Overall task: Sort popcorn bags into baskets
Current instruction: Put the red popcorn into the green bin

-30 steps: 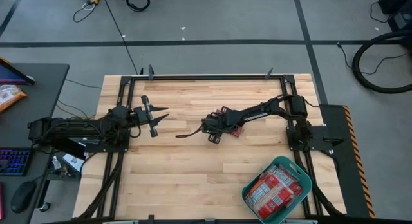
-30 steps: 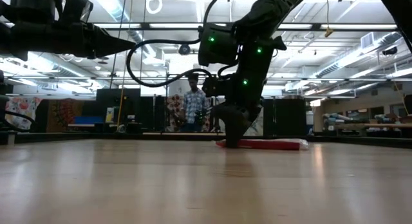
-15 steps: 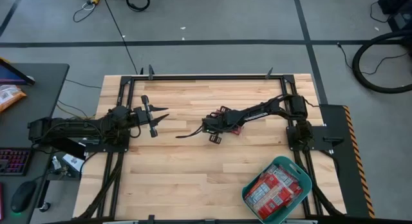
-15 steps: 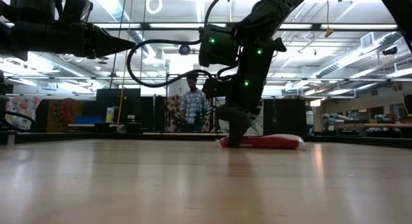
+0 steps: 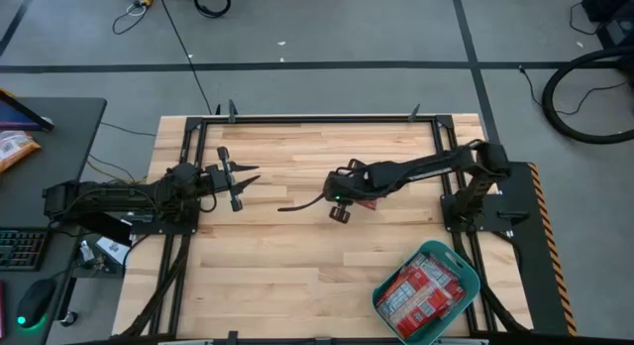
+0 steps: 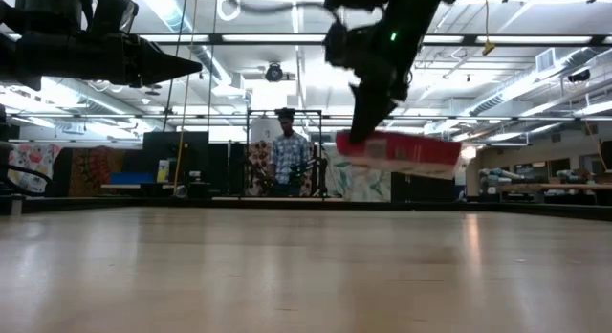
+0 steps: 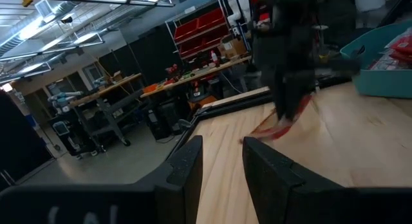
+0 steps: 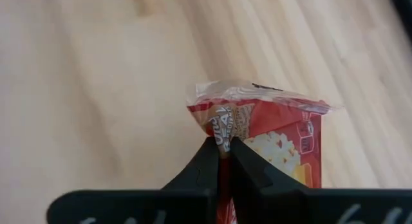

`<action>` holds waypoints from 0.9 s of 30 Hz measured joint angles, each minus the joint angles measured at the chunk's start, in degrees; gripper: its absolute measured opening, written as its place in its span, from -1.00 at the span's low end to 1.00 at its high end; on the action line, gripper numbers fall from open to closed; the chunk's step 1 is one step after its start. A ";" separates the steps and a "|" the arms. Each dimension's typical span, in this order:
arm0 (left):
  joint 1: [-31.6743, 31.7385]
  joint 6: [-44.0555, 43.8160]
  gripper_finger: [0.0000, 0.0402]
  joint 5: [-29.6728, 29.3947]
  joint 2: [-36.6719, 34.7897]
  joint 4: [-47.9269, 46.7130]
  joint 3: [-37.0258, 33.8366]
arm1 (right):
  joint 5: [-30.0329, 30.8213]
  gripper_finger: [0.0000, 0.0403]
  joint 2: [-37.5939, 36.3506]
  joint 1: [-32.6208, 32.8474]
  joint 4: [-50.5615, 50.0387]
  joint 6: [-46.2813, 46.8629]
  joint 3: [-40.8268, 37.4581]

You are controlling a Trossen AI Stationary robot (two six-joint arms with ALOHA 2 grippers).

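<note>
Above the middle of the pale wooden plank surface (image 5: pixel 297 276), the right arm's pincer (image 5: pixel 344 198) is closed on the crimped end of a flat red popcorn bag (image 6: pixel 400 152) with a yellow-white popcorn picture, holding it clear of the wood. From the low view the bag hangs nearly level, dipping a little toward its free end. The right wrist view shows both dark fingers (image 8: pixel 209 165) pressed together on the bag's sealed edge, with the packet (image 8: pixel 270 140) stretching away from them over the planks.

At the near right corner of the surface sits the teal-green rectangular plastic tub (image 5: pixel 428 288) with rounded corners, turned at an angle and holding several red packets; it is well apart from the held bag.

The left arm's pincer (image 5: pixel 238 178) waits over the left side of the surface, its fingers (image 7: pixel 187 169) spread apart and holding nothing.
</note>
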 joint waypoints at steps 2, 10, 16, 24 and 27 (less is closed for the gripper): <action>0.00 0.00 -0.42 -0.01 0.00 -0.01 0.00 | -2.39 -0.89 -2.04 0.64 -0.82 -0.02 0.00; 0.00 -0.02 -0.42 -0.01 0.00 -0.14 0.00 | -5.25 -0.88 -11.41 4.85 -3.90 -1.31 0.00; 0.00 -0.02 -0.42 -0.01 0.00 -0.61 0.00 | -7.88 -0.88 -18.78 8.75 -7.51 -1.11 0.02; -0.04 3.14 -0.42 -1.97 -0.02 0.36 0.02 | -10.77 -0.87 -27.05 15.58 -20.24 1.26 0.11; -0.02 -0.29 -0.42 -7.13 -0.02 -0.40 0.02 | -16.03 -0.87 -28.69 18.59 -23.13 3.30 0.11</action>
